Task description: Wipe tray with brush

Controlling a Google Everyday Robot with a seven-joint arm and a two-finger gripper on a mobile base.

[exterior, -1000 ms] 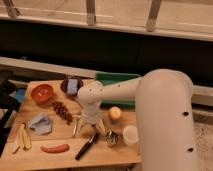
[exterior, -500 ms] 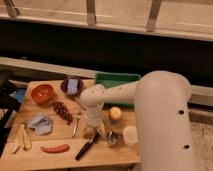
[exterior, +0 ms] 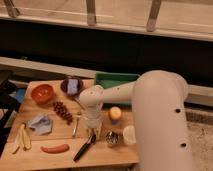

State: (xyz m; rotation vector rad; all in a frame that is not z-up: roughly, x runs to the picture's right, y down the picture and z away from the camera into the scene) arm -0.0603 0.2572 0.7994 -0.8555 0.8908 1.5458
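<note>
Wooden tabletop [exterior: 60, 136] is stretching out below a dark wall and a railing, carrying the green tray [exterior: 115, 75] at its back edge, partly behind the white arm. The gripper [exterior: 92, 131] is hanging low over the table's front half, right at the upper end of the brush [exterior: 84, 149], which is lying slanted with its black handle pointing toward the front edge. The gripper is nearly shut and still closing on the brush. A fork [exterior: 75, 127] is lying just to its left, and a red bowl [exterior: 42, 93] is sitting well apart.
</note>
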